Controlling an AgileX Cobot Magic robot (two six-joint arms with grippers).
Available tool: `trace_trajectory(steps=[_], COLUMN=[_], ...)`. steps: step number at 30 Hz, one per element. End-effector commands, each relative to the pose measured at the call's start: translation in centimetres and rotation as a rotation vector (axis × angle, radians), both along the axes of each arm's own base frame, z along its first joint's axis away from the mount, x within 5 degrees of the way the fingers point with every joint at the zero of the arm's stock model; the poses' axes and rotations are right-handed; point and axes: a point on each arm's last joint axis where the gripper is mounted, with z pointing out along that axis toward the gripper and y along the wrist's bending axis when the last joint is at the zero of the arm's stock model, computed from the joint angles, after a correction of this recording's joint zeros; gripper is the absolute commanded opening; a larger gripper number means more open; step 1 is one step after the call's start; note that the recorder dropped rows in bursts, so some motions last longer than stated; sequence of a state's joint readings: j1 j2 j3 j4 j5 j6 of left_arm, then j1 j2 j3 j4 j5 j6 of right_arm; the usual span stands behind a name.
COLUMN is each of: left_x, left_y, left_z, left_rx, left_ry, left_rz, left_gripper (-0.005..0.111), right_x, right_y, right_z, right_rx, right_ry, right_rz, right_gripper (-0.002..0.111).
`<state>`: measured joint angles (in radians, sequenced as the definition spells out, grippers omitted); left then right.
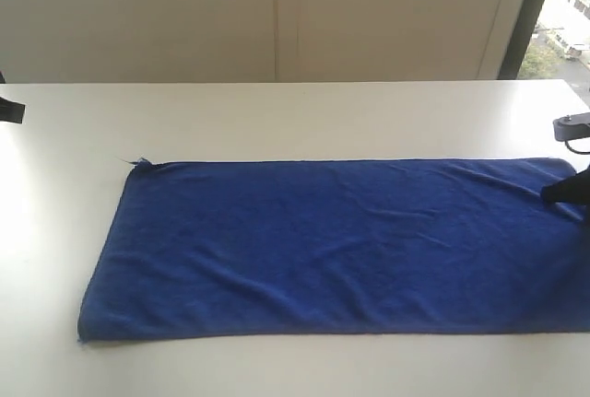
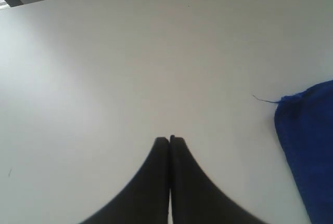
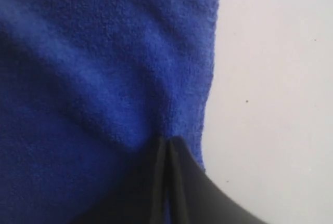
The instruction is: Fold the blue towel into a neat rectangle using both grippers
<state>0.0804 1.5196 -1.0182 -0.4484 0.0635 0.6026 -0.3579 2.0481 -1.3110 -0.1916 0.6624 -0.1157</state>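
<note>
It looks like an office-type room: a smooth white counter (image 1: pixel 277 111), a flat cream panelled wall (image 1: pixel 184 10) and a dark-framed window (image 1: pixel 564 10) showing daylight.

The blue towel (image 1: pixel 341 245) lies flat on the table (image 1: pixel 277 111). My right tool (image 3: pixel 167 142) pinches its edge; my left tool (image 2: pixel 169 139) is closed.

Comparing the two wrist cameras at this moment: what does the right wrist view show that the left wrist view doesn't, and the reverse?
Only the right wrist view: the right end effector shut on the blue towel close to its edge, with creases running toward the tips.

Only the left wrist view: the left end effector shut over the bare table, apart from the towel, and a loose thread at the towel's corner.

Both: blue towel on the white table, and a closed end effector.
</note>
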Motion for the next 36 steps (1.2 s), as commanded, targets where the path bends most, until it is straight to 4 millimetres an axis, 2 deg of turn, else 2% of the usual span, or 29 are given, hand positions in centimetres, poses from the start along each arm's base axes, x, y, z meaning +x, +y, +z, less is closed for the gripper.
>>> trace_trajectory(steps=[1, 4, 8, 14, 21, 26, 31, 36], left_x=[-0.3, -0.3, -0.3, -0.3, -0.2, -0.2, -0.2, -0.2], left_y=[-0.1, -0.1, -0.1, -0.1, -0.1, 0.0, 0.0, 0.0], left_z=[0.2, 0.2, 0.1, 0.1, 0.2, 0.2, 0.3, 0.3], left_rx=[-0.016, -0.016, -0.017, -0.017, -0.017, -0.013, -0.012, -0.012], left_ry=[0.0, 0.0, 0.002, 0.002, -0.002, -0.012, -0.015, -0.015], left_rz=[0.003, 0.003, 0.002, 0.002, 0.005, 0.01, 0.012, 0.012], left_gripper=[0.0, 0.0, 0.0, 0.0, 0.0, 0.0, 0.0, 0.0], right_x=[0.5, 1.2, 2.1, 2.9, 2.9, 2.2, 1.8, 1.8], right_y=[2.3, 4.6, 8.9, 17.8, 29.2, 35.7, 40.9, 44.6], right_z=[1.9, 1.9, 1.9, 2.4, 5.5, 7.1, 7.9, 7.5], right_rx=[0.052, 0.082, 0.102, 0.186, 0.28, 0.31, 0.347, 0.38], right_ry=[-0.059, -0.066, -0.066, -0.086, -0.191, -0.268, -0.32, -0.34], right_rz=[0.033, 0.084, 0.179, 0.353, 0.601, 0.743, 0.842, 0.894], right_gripper=[0.0, 0.0, 0.0, 0.0, 0.0, 0.0, 0.0, 0.0])
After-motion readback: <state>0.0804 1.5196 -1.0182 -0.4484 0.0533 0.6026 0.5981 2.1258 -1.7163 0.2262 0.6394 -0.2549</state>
